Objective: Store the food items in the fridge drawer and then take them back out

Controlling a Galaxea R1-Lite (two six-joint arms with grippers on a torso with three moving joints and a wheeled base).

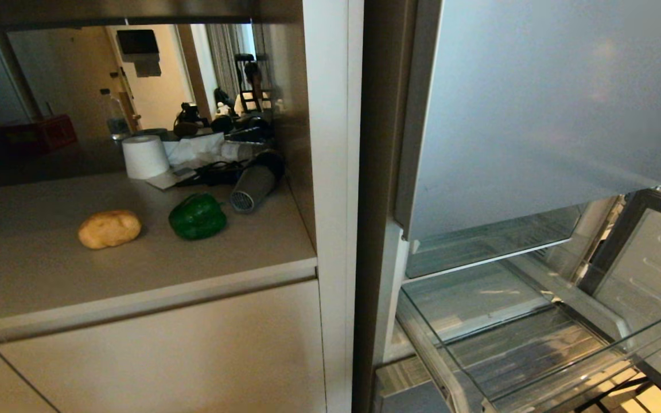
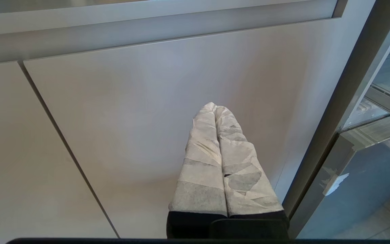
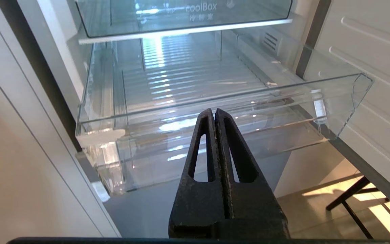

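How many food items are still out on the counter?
2: the potato lies toward the counter's left, the green bell pepper just to its right. The open fridge drawer holds none.

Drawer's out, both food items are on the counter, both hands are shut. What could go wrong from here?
1. The clear fridge drawer juts out past the fridge; the shut right hand close in front might bump its front wall.
2. The green bell pepper lies beside a grey hair dryer and cables, so a reach may snag them.
3. The potato is rounded and may roll when nudged.
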